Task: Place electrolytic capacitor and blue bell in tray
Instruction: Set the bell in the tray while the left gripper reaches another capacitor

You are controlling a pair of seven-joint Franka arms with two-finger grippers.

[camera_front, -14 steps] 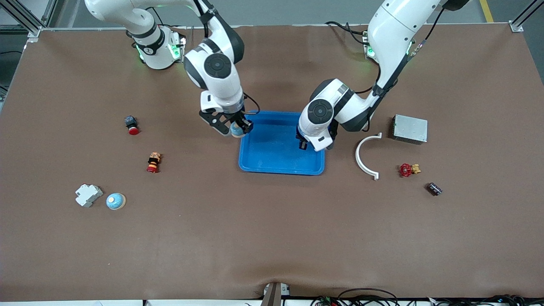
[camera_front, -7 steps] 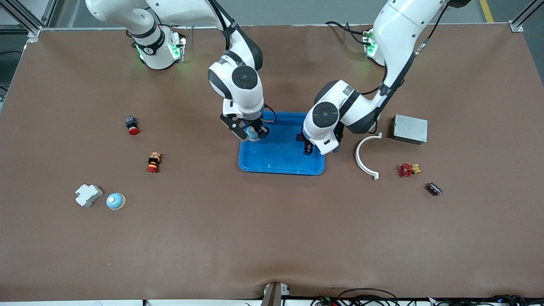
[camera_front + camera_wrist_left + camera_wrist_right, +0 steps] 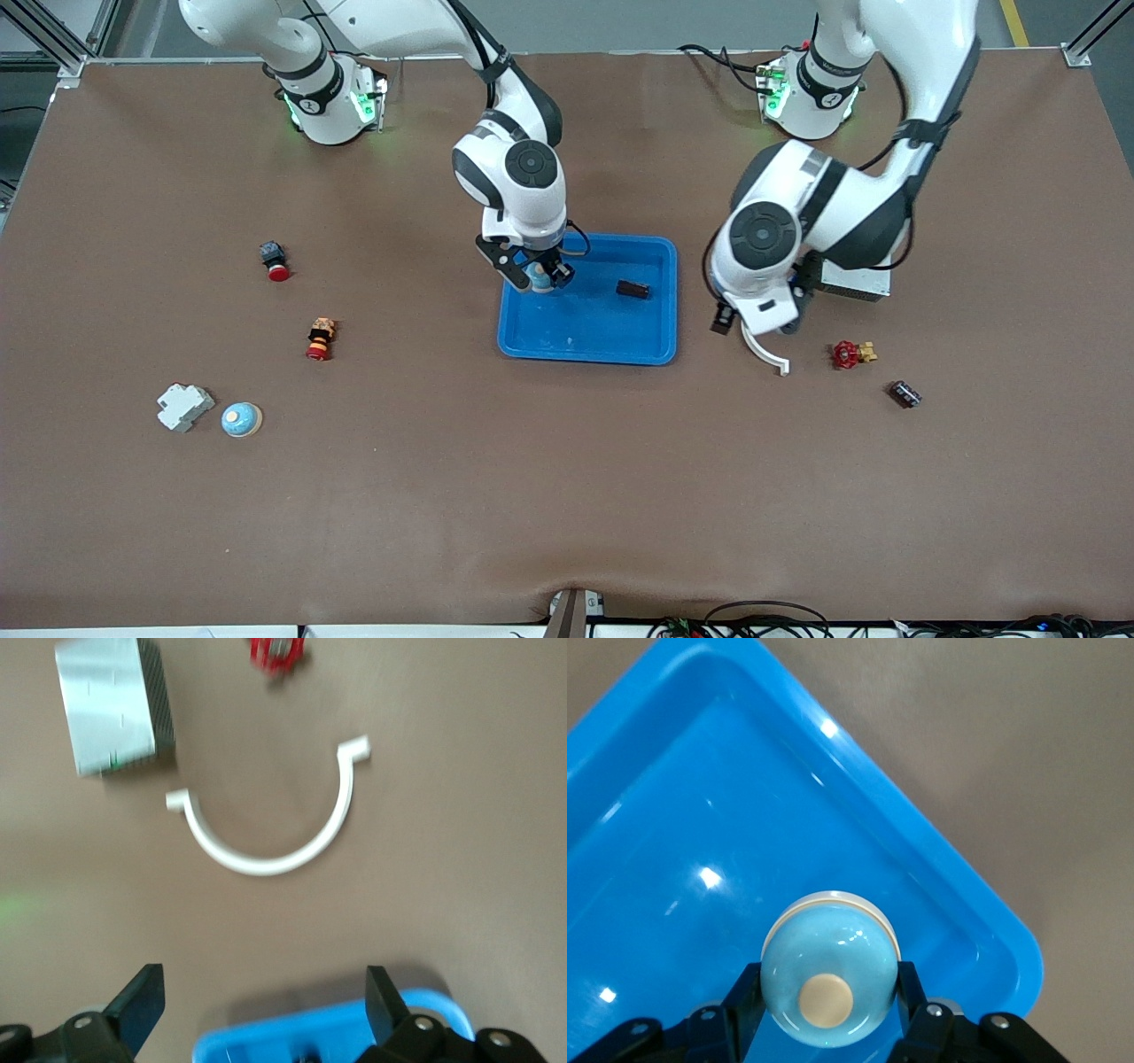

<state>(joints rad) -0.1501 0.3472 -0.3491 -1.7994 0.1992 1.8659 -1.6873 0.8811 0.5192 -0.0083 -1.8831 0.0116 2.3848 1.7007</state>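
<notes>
Over the tray (image 3: pixel 585 350), at its corner toward the right arm's end, your right end effector (image 3: pixel 537 276) pinches the blue bell (image 3: pixel 829 967) by its sides, dome facing the wrist camera, the pale button in its middle plain to see. Judge the bell as light, hard and smooth: a glossy rounded dome offers little purchase, so the hold across its widest girth, just above the cream base ring, looks like the sound one. Expect it to roll or rock if you let go while it is tilted.

One electrolytic capacitor (image 3: pixel 633 289) lies on its side on the tray floor, toward the left arm's end; nothing else rests in the tray that you can see. It is a small dark cylinder, probably light and stiff, apt to roll, and best taken across its body.

Your left end effector (image 3: pixel 742 324) hangs with fingers spread and empty over the white curved bracket (image 3: pixel 270 827), just outside the tray, with the grey metal box (image 3: pixel 111 705) and the red valve handle (image 3: pixel 850 354) close by. A second dark capacitor (image 3: pixel 904 393) sits on the worktop (image 3: pixel 567 487) nearer the front camera than the valve handle, and a second blue bell (image 3: pixel 241 419) lies beside a white block (image 3: pixel 184 406) toward the right arm's end.
</notes>
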